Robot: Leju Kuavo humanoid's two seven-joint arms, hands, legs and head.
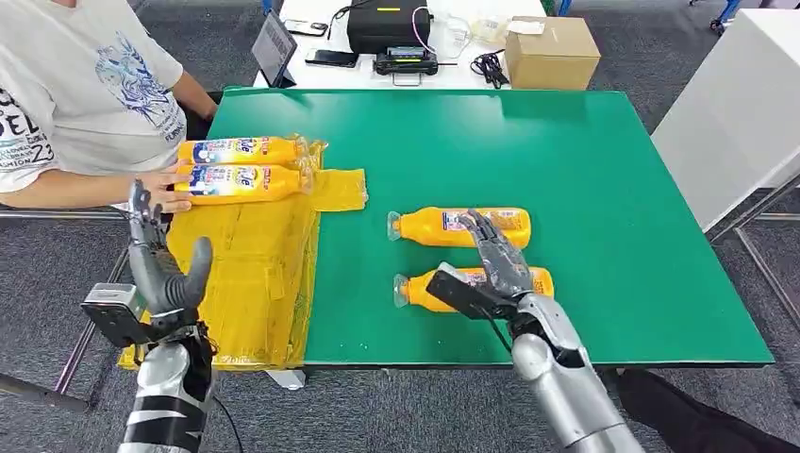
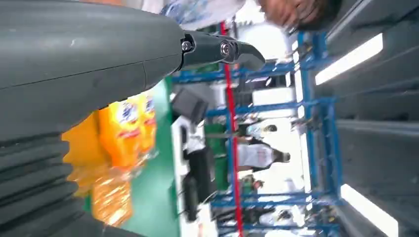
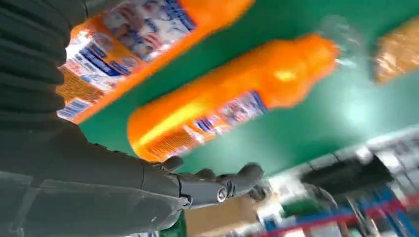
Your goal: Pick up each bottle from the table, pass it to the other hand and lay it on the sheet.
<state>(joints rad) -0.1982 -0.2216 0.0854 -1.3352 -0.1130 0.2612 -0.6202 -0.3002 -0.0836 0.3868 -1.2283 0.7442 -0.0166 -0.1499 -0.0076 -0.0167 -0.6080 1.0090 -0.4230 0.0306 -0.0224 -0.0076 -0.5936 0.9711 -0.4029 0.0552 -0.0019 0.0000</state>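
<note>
- Lower centre of the head view: our right hand [image 1: 495, 260] hovers over the two orange bottles on the green table [image 1: 604, 189], fingers spread apart, gripping nothing.
- The near bottle [image 1: 542, 281] lies on its side partly under that hand; the far bottle [image 1: 443, 226] lies parallel just beyond it, caps pointing left.
- Lower left: our left hand [image 1: 165, 264] is raised upright over the yellow sheet [image 1: 250, 274], fingers apart and empty.
- Upper left: two more bottles [image 1: 241, 166] lie side by side on the sheet's far end.
- A person's hand [image 1: 170, 189] rests at those bottles' left ends.
</note>
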